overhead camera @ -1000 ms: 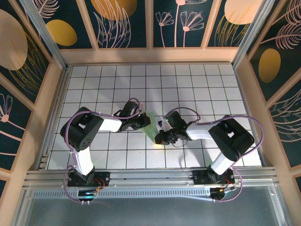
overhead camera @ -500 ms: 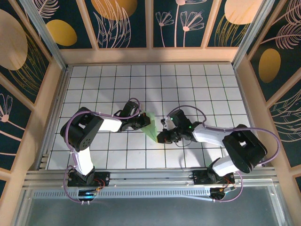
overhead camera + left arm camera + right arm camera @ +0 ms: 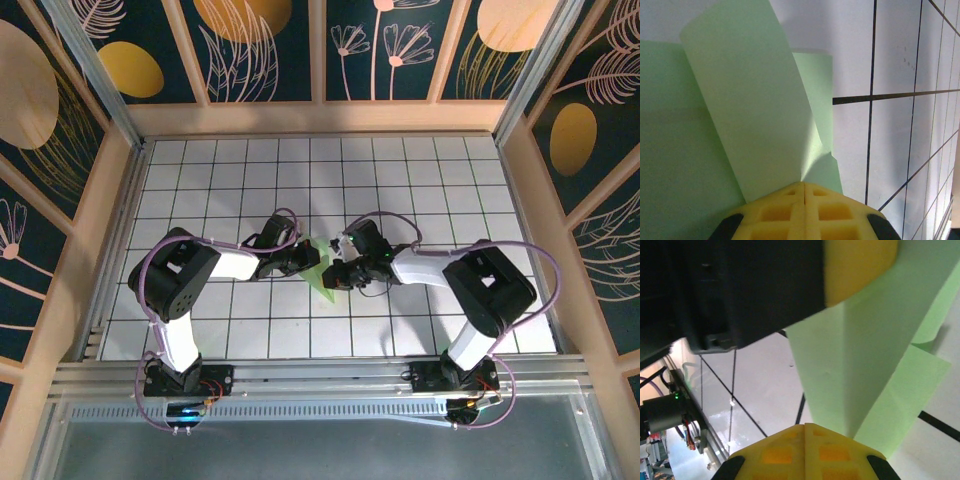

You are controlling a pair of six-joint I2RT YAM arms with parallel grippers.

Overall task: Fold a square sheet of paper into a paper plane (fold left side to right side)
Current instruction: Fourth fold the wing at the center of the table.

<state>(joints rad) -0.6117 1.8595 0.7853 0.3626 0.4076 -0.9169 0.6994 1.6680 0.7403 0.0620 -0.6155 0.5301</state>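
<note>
The sheet of paper (image 3: 321, 274) is a pale green creased wedge on the white grid table, between my two grippers. My left gripper (image 3: 305, 260) is at its left edge. In the left wrist view a raised flap of the sheet of paper (image 3: 750, 110) narrows down to the closed seam of my left gripper (image 3: 804, 184), which looks shut on the fold. My right gripper (image 3: 338, 277) is at the paper's right side. In the right wrist view the right gripper (image 3: 804, 426) is shut, and the folded sheet of paper (image 3: 860, 350) runs past just right of its tips.
The left gripper's black body (image 3: 740, 290) hangs close above in the right wrist view, so the two wrists nearly meet. Wooden walls (image 3: 320, 118) fence the table (image 3: 400, 180) at the back and both sides. An aluminium rail (image 3: 320, 375) runs along the near edge.
My right gripper has moved up and left, from the wedge's near tip to its right side. The right arm's elbow swung out and back. The left arm has stayed still.
</note>
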